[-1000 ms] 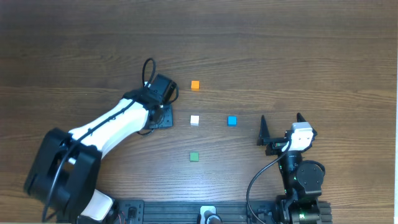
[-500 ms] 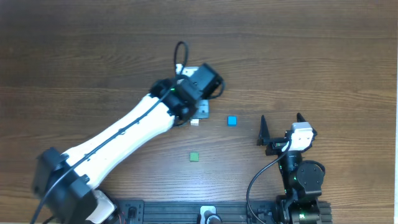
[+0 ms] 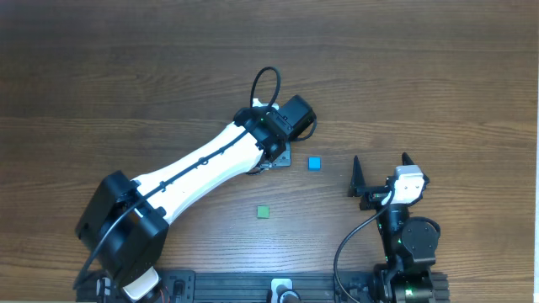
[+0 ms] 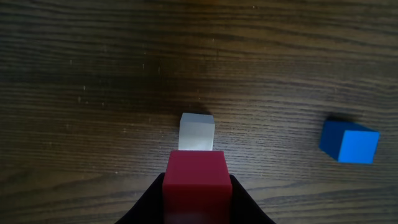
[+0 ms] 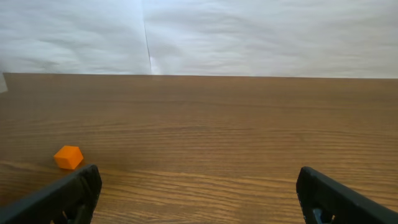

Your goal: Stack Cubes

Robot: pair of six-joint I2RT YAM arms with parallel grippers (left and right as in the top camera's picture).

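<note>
1. The left gripper is clamped on a red cube, one finger against each side.
2. A white cube lies on the table just beyond the red cube, in line with it.
3. A blue cube sits apart to the side of the white one.
4. A green cube lies nearer the arm bases.
5. The right gripper is spread wide and empty near its base.

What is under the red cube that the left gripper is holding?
The white cube lies on the wooden table below the red cube in the left gripper. The red cube covers one edge of it, so exact alignment cannot be seen.
</note>
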